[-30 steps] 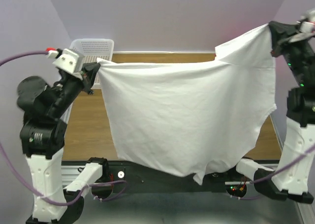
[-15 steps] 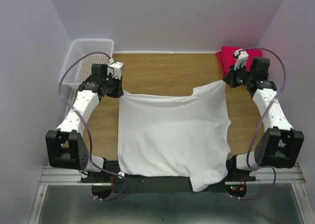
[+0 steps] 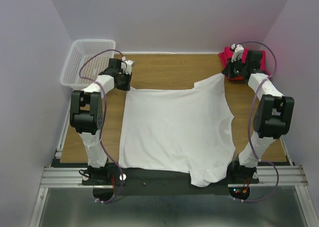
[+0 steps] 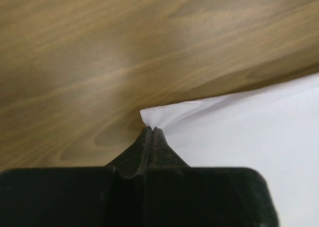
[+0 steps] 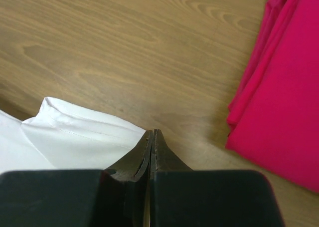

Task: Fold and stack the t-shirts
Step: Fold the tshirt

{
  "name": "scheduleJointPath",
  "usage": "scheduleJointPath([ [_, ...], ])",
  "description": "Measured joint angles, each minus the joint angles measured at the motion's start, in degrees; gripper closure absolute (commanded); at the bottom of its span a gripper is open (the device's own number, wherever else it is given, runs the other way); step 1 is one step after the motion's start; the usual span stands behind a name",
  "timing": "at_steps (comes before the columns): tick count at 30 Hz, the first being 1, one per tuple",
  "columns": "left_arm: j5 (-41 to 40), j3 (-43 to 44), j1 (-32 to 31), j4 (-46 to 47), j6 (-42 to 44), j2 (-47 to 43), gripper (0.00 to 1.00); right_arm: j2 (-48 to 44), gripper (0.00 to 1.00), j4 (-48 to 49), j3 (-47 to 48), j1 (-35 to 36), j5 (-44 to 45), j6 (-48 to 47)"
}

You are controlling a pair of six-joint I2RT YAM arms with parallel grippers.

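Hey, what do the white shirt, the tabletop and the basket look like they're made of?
The white t-shirt: soft matte cloth, probably cotton; it wrinkles and drapes. The table: wood or wood-look laminate, faint sheen, grain visible. The basket: likely white plastic, lattice walls.

- Wooden table (image 3: 164, 70) is seen.
- White t-shirt (image 3: 174, 132) is spread flat on it, overhanging the near edge.
- Red t-shirts (image 5: 284, 87) are laid folded at the far right corner.

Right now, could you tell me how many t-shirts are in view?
2 that I can tell apart: a white shirt spread over the table, and a red shirt folded at the far right corner. It may hide more beneath.
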Motion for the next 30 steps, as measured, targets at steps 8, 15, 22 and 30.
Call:
scheduleJointPath([
  [8,-0.68,5.09,0.11,2.29,3.54,-0.17,1.0,1.16,0.99,2.01,5.64,0.0,-0.76,1.9],
  [15,-0.66,1.05,0.33,2.05,8.48,-3.04,0.75,-5.44,0.99,1.57,0.2,0.0,-2.71,2.08],
  [22,-0.2,0.72,1.03,-0.63,11.58,-3.39,0.36,-9.73,0.99,0.81,-4.26,0.0,-3.39,1.07],
  [30,2.73,17.73,2.47,-5.11,13.2,1.75,0.38,-2.29,0.99,0.63,-2.71,0.0,-3.28,0.83],
])
